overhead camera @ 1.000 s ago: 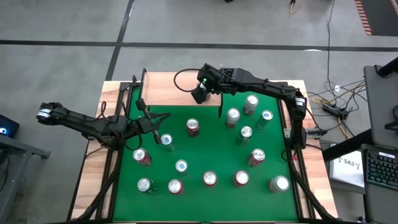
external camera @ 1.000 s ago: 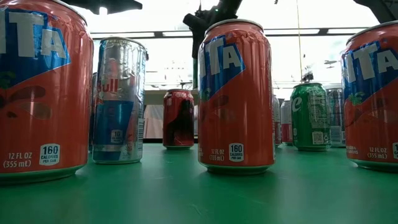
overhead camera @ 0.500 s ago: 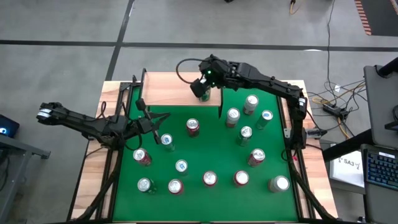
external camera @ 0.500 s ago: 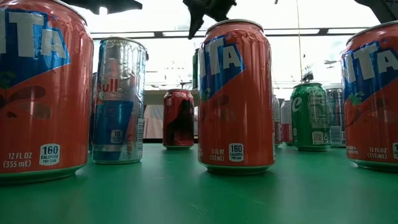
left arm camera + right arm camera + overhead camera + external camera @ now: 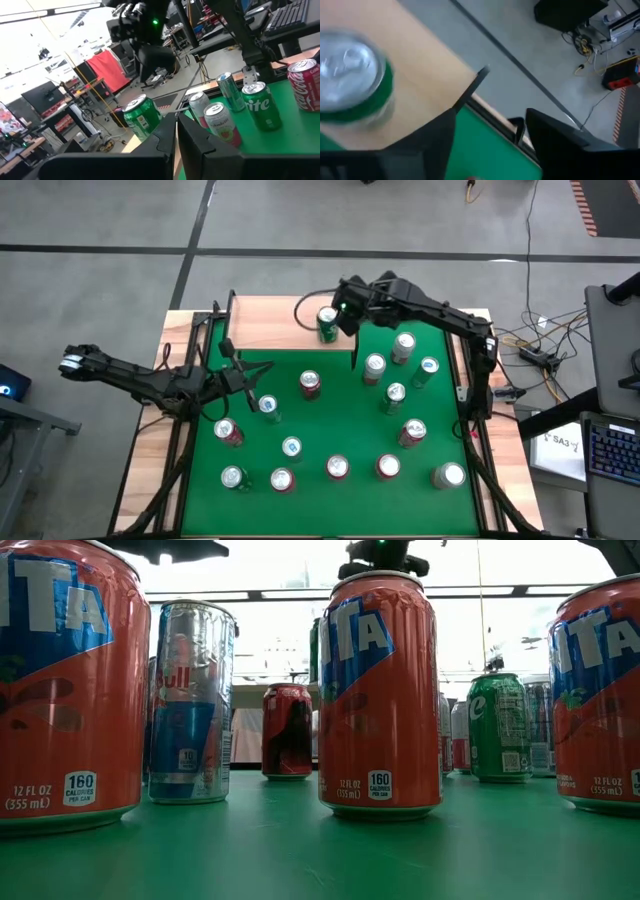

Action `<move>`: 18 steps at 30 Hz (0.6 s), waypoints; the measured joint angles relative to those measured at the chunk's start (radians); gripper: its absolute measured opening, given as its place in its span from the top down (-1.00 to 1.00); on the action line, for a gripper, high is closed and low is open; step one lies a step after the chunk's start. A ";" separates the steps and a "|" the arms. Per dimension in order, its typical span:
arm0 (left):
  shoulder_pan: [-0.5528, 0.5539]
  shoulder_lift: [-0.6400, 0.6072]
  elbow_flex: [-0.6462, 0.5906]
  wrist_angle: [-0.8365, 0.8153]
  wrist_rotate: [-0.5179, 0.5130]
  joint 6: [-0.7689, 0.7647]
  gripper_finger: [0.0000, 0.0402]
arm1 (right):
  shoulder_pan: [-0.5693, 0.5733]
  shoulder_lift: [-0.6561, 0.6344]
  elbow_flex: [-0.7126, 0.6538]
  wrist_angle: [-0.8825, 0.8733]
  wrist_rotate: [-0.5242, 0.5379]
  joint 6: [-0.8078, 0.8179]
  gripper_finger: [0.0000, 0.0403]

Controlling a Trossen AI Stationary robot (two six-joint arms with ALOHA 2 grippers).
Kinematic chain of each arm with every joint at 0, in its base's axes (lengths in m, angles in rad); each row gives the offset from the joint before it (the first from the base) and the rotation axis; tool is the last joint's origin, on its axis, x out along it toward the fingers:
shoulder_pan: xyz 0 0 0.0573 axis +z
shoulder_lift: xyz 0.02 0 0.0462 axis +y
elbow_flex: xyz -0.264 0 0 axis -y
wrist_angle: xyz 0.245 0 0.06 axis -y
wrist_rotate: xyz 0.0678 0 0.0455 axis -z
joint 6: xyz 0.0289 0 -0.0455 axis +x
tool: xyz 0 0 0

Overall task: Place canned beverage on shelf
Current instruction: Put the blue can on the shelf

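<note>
A green can (image 5: 327, 323) stands upright on its base at the right end of the light-wood shelf (image 5: 270, 325), along the table's far edge. My right gripper (image 5: 346, 318) hovers just right of the can and above it, slanting down, open and holding nothing. In the right wrist view the can (image 5: 350, 75) lies off to one side of the gripper (image 5: 490, 145). My left gripper (image 5: 262, 370) is shut and level over the left part of the green table (image 5: 340, 420), holding nothing. The left wrist view shows the can (image 5: 142, 116) on the shelf.
Several upright cans are spread over the green table, among them a red can (image 5: 310, 384) and a silver one (image 5: 267, 406) close to my left gripper, and a cluster (image 5: 395, 370) under my right arm. The shelf's left part is bare wood.
My right gripper has drawn back from the green can toward the table's right edge, rising and tipping as it went. The can was under the gripper a second ago and now stands alone on the shelf. My left arm has kept still.
</note>
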 joint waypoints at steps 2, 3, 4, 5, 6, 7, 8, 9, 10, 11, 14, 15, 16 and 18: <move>0.000 0.000 0.000 -0.003 0.000 -0.019 0.99 | 0.005 0.000 -0.041 0.032 -0.001 -0.010 0.10; 0.000 0.000 0.000 -0.008 0.000 -0.029 0.99 | 0.005 0.000 -0.062 0.053 -0.001 -0.022 0.18; -0.001 0.000 0.000 -0.011 0.000 -0.037 0.99 | 0.004 -0.002 -0.085 0.072 -0.001 -0.031 0.26; -0.003 0.000 0.000 -0.015 0.000 -0.043 0.99 | 0.004 -0.003 -0.105 0.089 -0.002 -0.043 0.35; -0.006 0.000 0.000 -0.026 -0.001 -0.050 0.99 | 0.003 -0.007 -0.123 0.102 -0.002 -0.047 0.43; -0.009 0.000 0.000 -0.035 0.000 -0.054 0.99 | 0.002 -0.008 -0.136 0.112 -0.002 -0.049 0.52; -0.013 0.000 0.000 -0.045 0.000 -0.056 0.99 | 0.003 -0.011 -0.144 0.119 -0.002 -0.049 0.60; -0.016 0.000 0.000 -0.055 0.000 -0.056 0.99 | 0.003 -0.014 -0.150 0.124 -0.002 -0.050 0.67; -0.019 0.000 0.000 -0.062 0.000 -0.058 0.99 | 0.003 -0.016 -0.158 0.130 -0.002 -0.053 0.75; -0.021 0.000 0.000 -0.062 0.000 -0.058 0.99 | 0.004 -0.018 -0.165 0.142 -0.004 -0.057 0.81; -0.023 -0.001 0.000 -0.061 0.000 -0.063 0.99 | 0.004 -0.023 -0.193 0.200 -0.053 -0.077 0.93; -0.023 -0.001 0.000 -0.062 0.000 -0.063 0.99 | 0.003 -0.023 -0.200 0.223 -0.079 -0.080 0.94; -0.023 -0.001 0.000 -0.062 0.000 -0.063 0.99 | 0.003 -0.024 -0.204 0.241 -0.106 -0.082 0.94; -0.023 -0.001 0.000 -0.061 0.000 -0.063 0.99 | 0.005 -0.024 -0.211 0.271 -0.162 -0.084 0.94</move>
